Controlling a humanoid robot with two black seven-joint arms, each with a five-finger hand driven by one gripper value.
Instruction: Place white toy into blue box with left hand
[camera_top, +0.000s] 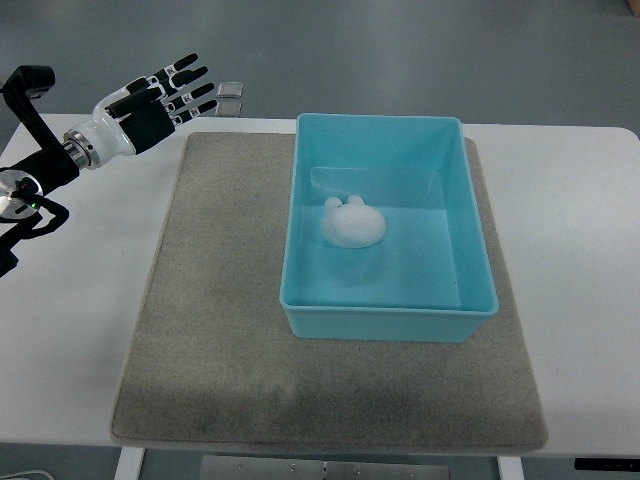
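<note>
We see the small white rounded plush toy (352, 224) lying on the floor of the open light-blue plastic box (388, 322), towards its left-rear part, touching no wall — by our reading the placing is already done. The box sits on a grey rectangular felt mat (215, 330), which in turn covers much of the white worktop (580, 260); the mat likely gives the box a surface that does not slip.

Up at the far left corner our left hand (160, 100) hovers well apart from the box, beyond the mat's edge, its black and white fingers (190, 72) spread and straight, holding nothing. That pose fits a hand that has nothing to carry — palm clear, arm out of the camera's line to the box. Just beside the fingertips, at the worktop's far edge, lie two small grey square pieces (229, 97); we cannot tell what they are.

The right arm does not show anywhere. We judge little remains beyond keeping the left arm clear of the box rim.
</note>
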